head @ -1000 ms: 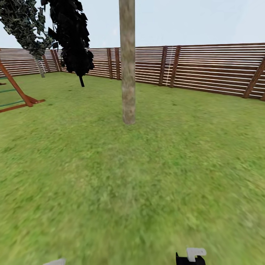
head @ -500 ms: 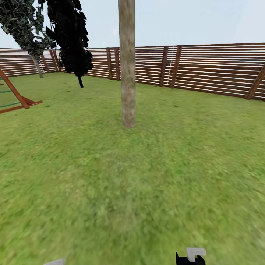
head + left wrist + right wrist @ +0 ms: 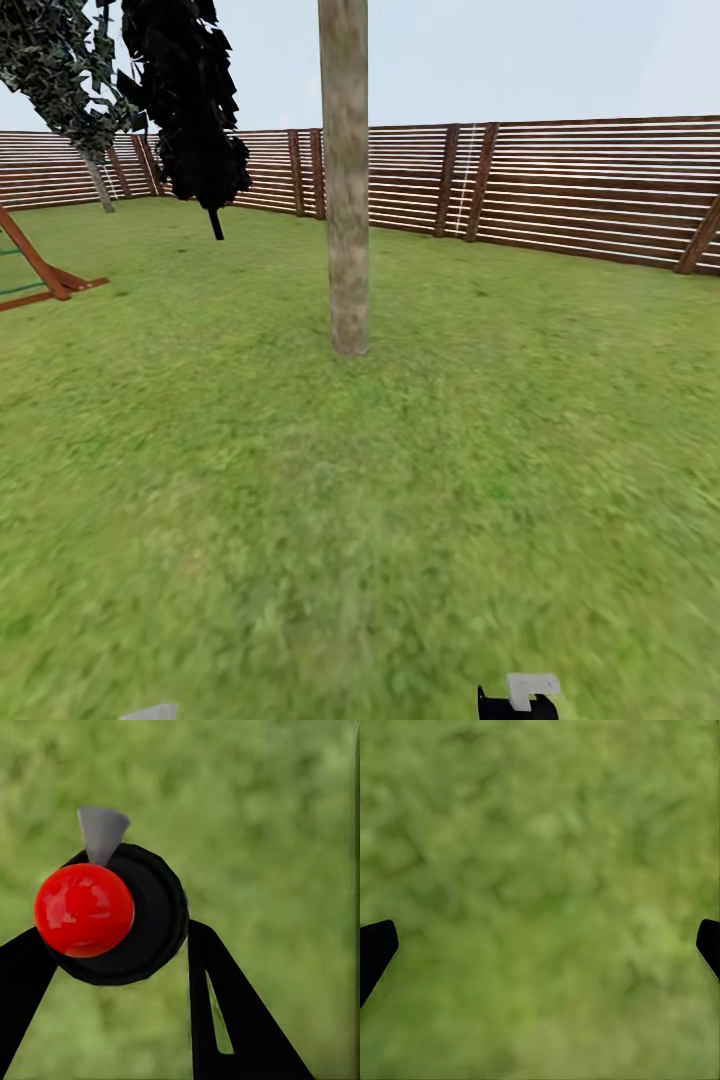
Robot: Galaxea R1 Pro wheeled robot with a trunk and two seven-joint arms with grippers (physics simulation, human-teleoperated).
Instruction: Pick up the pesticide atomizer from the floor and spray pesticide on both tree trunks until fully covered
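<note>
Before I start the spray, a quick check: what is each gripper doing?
Left gripper: shut on the pesticide atomizer.
Right gripper: open, holding nothing, over the lawn.

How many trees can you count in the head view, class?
3. A bare tan trunk stands mid-lawn; a black narrow tree lies behind it toward the left; a leafy tree is by the fence at far left. Others may be out of frame.

A tree trunk (image 3: 347,190) is standing upright on the lawn (image 3: 300,500), straight ahead of the robot. The fence (image 3: 560,185) is running behind it, with a cypress-like tree (image 3: 190,100) rising to its left and a wooden frame (image 3: 40,265) sitting farther left.
</note>
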